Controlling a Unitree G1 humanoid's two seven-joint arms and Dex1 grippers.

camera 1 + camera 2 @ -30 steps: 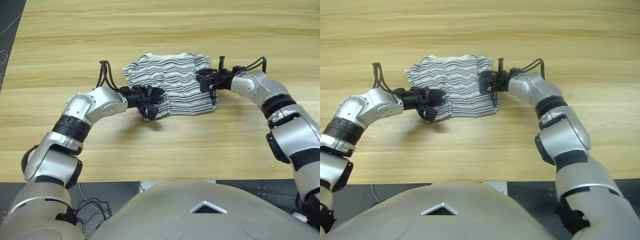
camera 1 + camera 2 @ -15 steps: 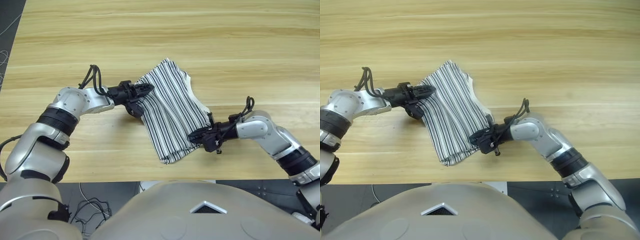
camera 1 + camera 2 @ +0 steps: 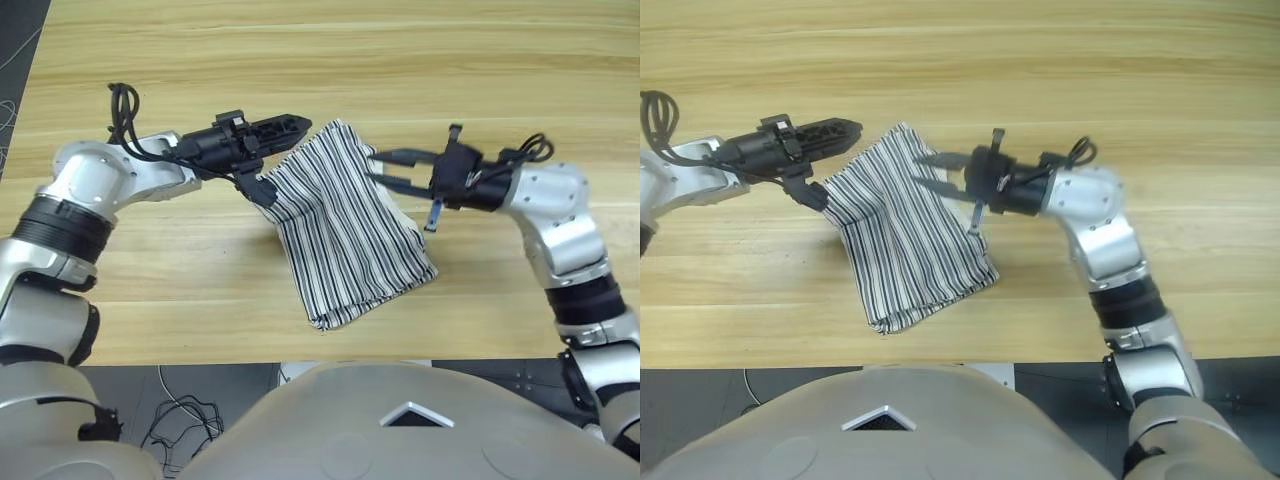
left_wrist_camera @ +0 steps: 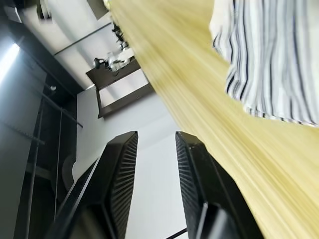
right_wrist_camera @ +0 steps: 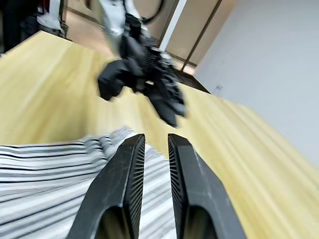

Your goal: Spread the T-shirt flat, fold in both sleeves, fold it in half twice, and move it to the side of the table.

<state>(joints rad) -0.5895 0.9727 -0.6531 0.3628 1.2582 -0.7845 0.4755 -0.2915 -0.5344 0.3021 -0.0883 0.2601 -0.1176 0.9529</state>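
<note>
A: Left eye view: T-shirt (image 3: 345,235) where?
B: Lies folded on counter (image 3: 300,50), between left fingers (image 3: 298,123) and right fingers (image 3: 372,165).
A: Holding anything?
B: Nothing; left parted narrowly, right narrower still.

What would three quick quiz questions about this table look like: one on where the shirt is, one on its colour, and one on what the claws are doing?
1. Where does the shirt lie?
A. On the floor
B. On the table, between the left gripper and the right gripper
C. Draped over an arm

2. What does the shirt look like?
A. Black and white stripes
B. Plain red
C. Green dots

3. What do the grippers hold?
A. Both grip the shirt
B. Only the right one grips it
C. Nothing

Answers:
1 B: the shirt lies folded on the wood near the front edge, with one gripper at each side.
2 A: thin dark and pale stripes cover all of it.
3 C: both grippers stand open and empty in the wrist views.
</note>
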